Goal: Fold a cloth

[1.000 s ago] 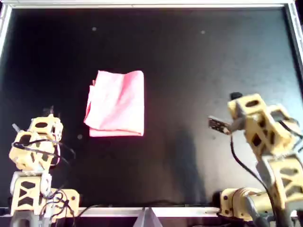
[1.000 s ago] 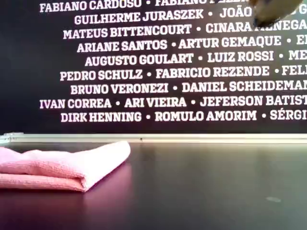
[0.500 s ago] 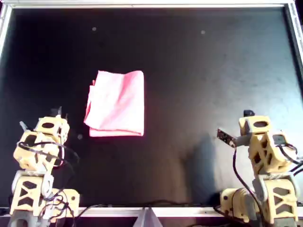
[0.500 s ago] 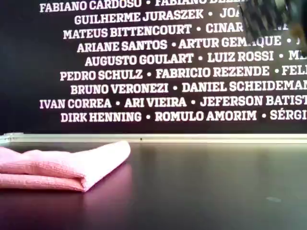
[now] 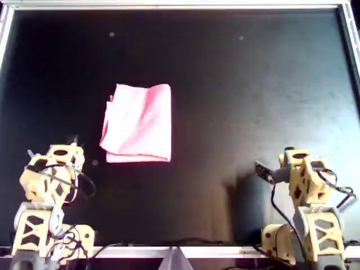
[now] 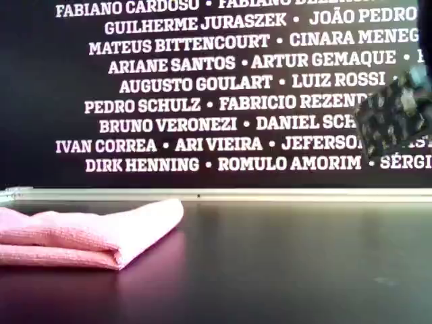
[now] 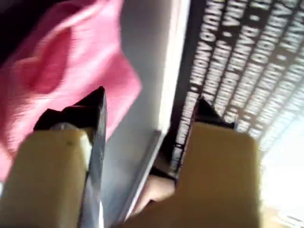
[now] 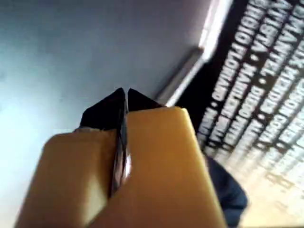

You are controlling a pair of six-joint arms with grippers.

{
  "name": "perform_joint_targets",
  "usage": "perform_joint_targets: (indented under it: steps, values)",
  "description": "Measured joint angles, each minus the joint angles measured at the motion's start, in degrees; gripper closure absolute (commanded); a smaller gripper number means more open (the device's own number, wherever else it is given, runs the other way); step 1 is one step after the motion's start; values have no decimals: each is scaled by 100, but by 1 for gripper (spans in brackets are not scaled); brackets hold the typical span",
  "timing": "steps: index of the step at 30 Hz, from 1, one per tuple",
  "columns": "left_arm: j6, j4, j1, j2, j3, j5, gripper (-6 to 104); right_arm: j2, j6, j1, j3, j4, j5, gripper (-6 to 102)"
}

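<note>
Black table [image 5: 236, 84] broad around folded cloth [image 5: 138, 124] — left gripper [image 7: 149, 102] parted, right gripper [image 8: 124, 95] closed, empty.

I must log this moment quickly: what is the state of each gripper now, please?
Left gripper: open, holding nothing; the cloth lies apart from it.
Right gripper: closed, holding nothing.

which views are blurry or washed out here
Exterior view: cloth sharp, an arm's tip at the exterior view's right motion-smeared. Left wrist view: soft, left gripper out of focus. Right wrist view: glare whitens the table. Overhead view: slightly soft.
</note>
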Motion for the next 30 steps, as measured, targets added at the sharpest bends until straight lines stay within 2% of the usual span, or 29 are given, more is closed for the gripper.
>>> perform_joint_targets:
  steps: [7,9,15,23,27,30]
  values:
    - [9,220,18,9,0,-35,95,9,0,-114,97,0,0,94]
    - [9,220,79,9,0,-18,102,9,0,-123,97,0,0,94]
    - [-9,448,141,9,0,0,98,9,0,-132,97,18,0,94]
    - [9,2048,141,9,0,-62,98,9,18,-132,97,246,-26,94]
    - [9,2373,141,26,0,-62,98,9,35,-132,97,1028,-281,94]
    - [9,2426,141,44,0,-62,98,9,35,-132,97,1239,-606,94]
